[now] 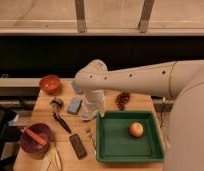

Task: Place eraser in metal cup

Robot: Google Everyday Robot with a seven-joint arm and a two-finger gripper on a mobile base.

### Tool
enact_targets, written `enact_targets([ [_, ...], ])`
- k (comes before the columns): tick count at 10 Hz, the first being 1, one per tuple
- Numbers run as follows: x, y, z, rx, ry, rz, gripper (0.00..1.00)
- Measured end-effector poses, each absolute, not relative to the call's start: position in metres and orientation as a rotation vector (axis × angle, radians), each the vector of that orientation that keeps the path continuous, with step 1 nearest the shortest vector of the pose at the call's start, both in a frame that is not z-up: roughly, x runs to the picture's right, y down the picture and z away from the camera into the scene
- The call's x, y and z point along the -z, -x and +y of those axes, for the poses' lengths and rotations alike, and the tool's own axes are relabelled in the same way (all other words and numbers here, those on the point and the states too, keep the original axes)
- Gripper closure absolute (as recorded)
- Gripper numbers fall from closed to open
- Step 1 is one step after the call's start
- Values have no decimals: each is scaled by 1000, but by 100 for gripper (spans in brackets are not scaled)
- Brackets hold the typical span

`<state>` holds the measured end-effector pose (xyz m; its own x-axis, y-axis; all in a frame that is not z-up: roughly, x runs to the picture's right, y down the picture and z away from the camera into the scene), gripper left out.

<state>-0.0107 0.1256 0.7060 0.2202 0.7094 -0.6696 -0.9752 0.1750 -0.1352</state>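
Gripper (92, 114) points down over the wooden table (41, 114), beside the green tray's (117, 145) back-left corner; whether it is released or clenched cannot be told. The eraser (78, 145), a flat, slightly glossy black block with rounded corners, lies near the front edge, just left of the tray. The metal cup (56, 103), small, dark and dull, stands farther back, with a black-handled utensil (61, 122) lying between them.

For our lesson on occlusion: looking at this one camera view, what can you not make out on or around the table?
- Gripper, pointing down by the green tray's back-left corner: blurred, and it merges with a grey object beneath it.
- Table surface behind the arm: hidden by the arm.
- Metal cup: too small to see inside.
- Table's front edge: cut off by the picture's bottom edge.
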Motion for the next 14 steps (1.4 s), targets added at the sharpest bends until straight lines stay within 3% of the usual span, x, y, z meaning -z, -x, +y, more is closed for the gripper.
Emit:
enact_targets([
  [2, -706, 10, 126, -1265, 612, 528, 25],
  [3, -707, 19, 130, -1226, 604, 535, 20],
  [7, -727, 99, 155, -1004, 612, 562, 20],
  [11, -744, 175, 225, -713, 709, 587, 20],
  [14, -752, 179, 250, -670, 727, 612, 20],
])
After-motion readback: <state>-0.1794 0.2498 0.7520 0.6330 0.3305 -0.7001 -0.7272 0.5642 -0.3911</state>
